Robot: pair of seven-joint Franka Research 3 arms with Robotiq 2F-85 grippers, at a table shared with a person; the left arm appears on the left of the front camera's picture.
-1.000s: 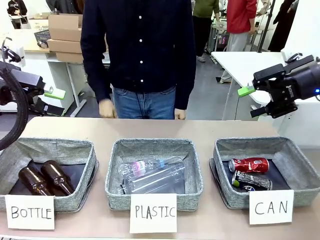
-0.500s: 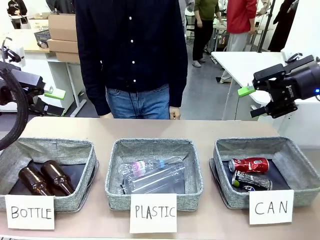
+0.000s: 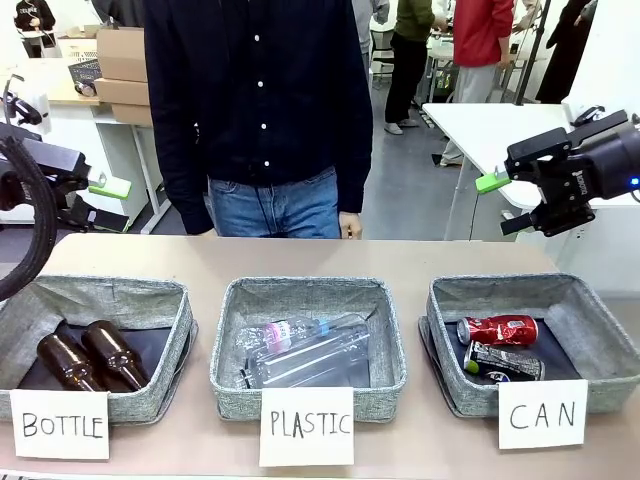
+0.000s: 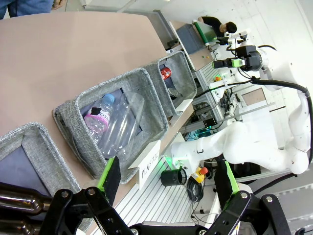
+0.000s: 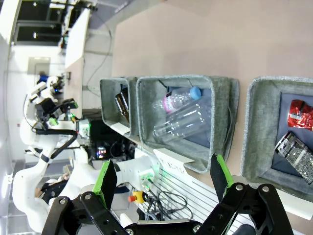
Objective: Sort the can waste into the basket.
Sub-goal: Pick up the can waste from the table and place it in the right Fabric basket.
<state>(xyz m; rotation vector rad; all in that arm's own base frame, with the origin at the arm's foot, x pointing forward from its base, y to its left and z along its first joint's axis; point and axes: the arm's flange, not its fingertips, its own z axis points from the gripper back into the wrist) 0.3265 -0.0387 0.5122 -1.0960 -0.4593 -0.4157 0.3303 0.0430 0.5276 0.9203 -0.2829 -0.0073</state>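
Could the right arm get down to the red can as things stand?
Probably yes: the right gripper is open above the basket, whose top is uncovered, with the red can exposed on top.

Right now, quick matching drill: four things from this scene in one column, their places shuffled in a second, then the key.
Things
1. red can
2. brown glass bottles
3. clear plastic bottles
4. right gripper

Places
A. in the bin carded BOTTLE
B. raised above the far rim of the right-hand bin, open and empty
C. in the bin carded CAN, beside the dark can
D. in the middle bin carded PLASTIC

Pairs: 1-C, 2-A, 3-D, 4-B
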